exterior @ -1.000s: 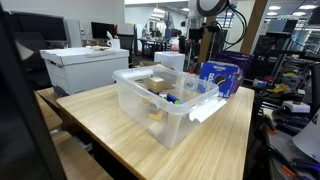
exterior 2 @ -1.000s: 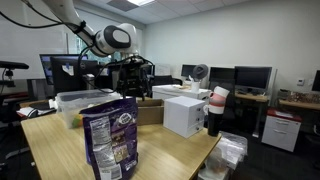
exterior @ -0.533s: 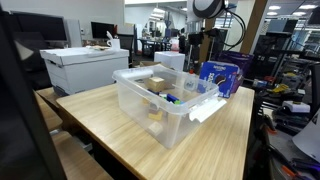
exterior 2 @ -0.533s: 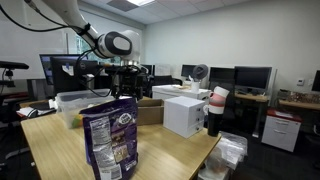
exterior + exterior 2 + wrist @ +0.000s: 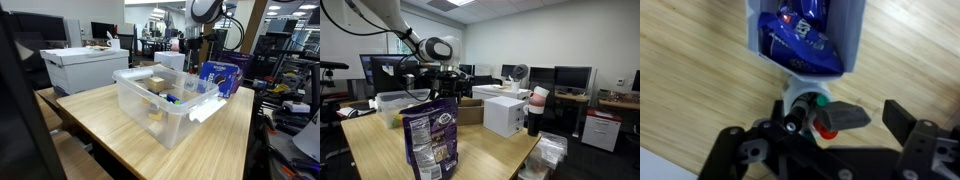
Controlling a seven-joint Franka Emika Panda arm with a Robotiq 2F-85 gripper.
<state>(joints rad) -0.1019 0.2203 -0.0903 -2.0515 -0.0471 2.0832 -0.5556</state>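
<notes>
Two hazards stand out as you read the bench [image 5: 100, 125] from left to right in an exterior view. First is the clear bin [image 5: 150, 110] at mid-bench. Its corner stands near the blue snack bag [image 5: 220, 76], so if you come down off to that side, a finger [image 5: 840, 115] may catch the rim and drag the bin or spill what lies in it. Next, to the right of the bin, is the bag itself, upright close to the bench's edge. It looks tall and light, and a push from one finger before the other meets it would likely tip it, perhaps off the bench. In the wrist view a white cup holding markers stands just beside the bag, right under your jaws. They stand wide apart and hold nothing, so you could nip that thing by mistake. Against a second ago, the arm has sunk a little toward the bag. The bin, the bag and the jaws' spread are unchanged.
</notes>
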